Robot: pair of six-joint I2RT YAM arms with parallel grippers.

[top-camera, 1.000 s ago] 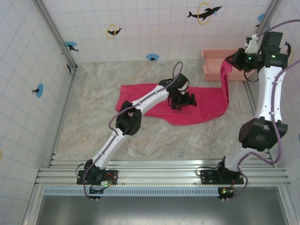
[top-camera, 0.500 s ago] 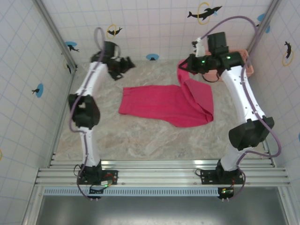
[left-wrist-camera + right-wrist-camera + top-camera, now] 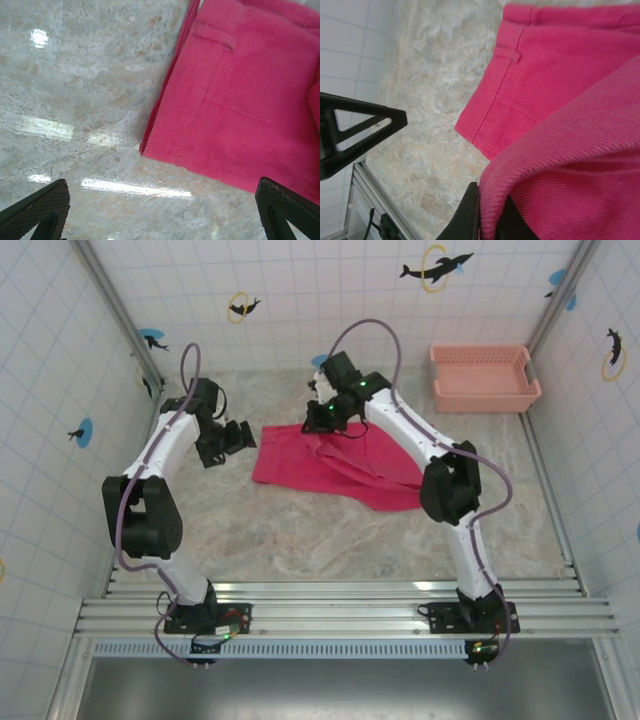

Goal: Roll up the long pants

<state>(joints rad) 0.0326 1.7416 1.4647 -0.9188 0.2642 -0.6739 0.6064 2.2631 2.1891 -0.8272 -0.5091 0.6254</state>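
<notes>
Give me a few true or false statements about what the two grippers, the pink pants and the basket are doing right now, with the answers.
1. The right gripper is shut on the long pants. True.
2. The left gripper grips the waistband. False: it stands open beside the pants, holding nothing.
3. The pink basket sits on the pants. False: it stands apart, at the far right corner of the table.
4. Part of the pants is folded over the rest. True.
</notes>
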